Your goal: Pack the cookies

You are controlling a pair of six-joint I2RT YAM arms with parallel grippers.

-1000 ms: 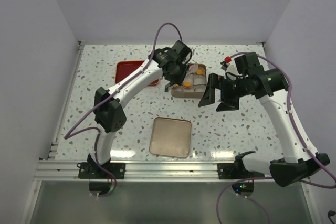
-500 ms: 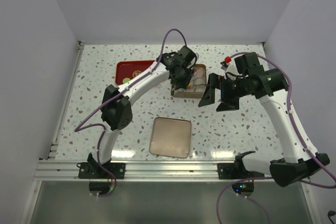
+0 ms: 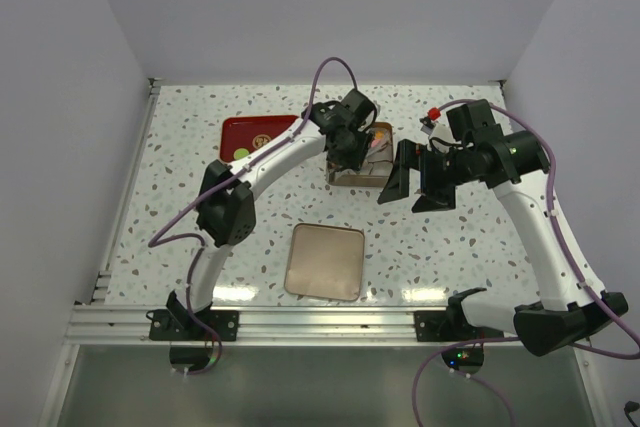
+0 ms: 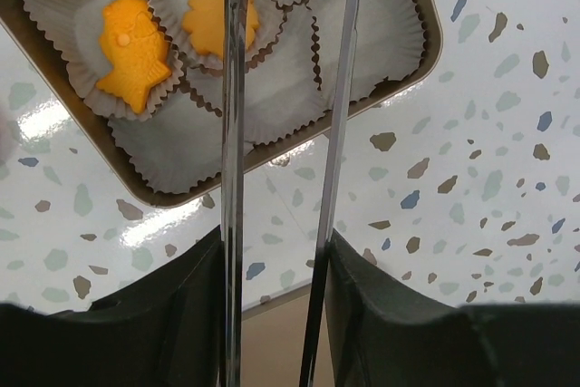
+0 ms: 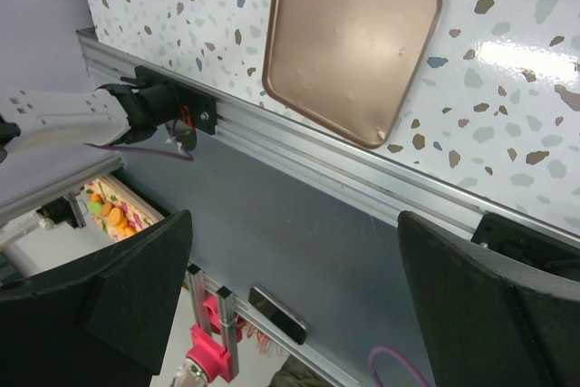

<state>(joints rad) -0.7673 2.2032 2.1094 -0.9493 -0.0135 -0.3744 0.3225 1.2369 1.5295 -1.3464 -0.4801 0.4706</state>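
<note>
The left end effector [image 3: 351, 150] hangs over the tin [image 4: 431, 38] at upper centre of the top view. Its thin blades are partly spread, with nothing seen between them. Two orange cookies [image 4: 136, 53] lie in white paper cups [image 4: 272, 97] at the wrist view's upper left. The right end effector [image 5: 290, 296], spread wide and empty, hovers right of the tin above the bench [image 3: 450, 247].
</note>
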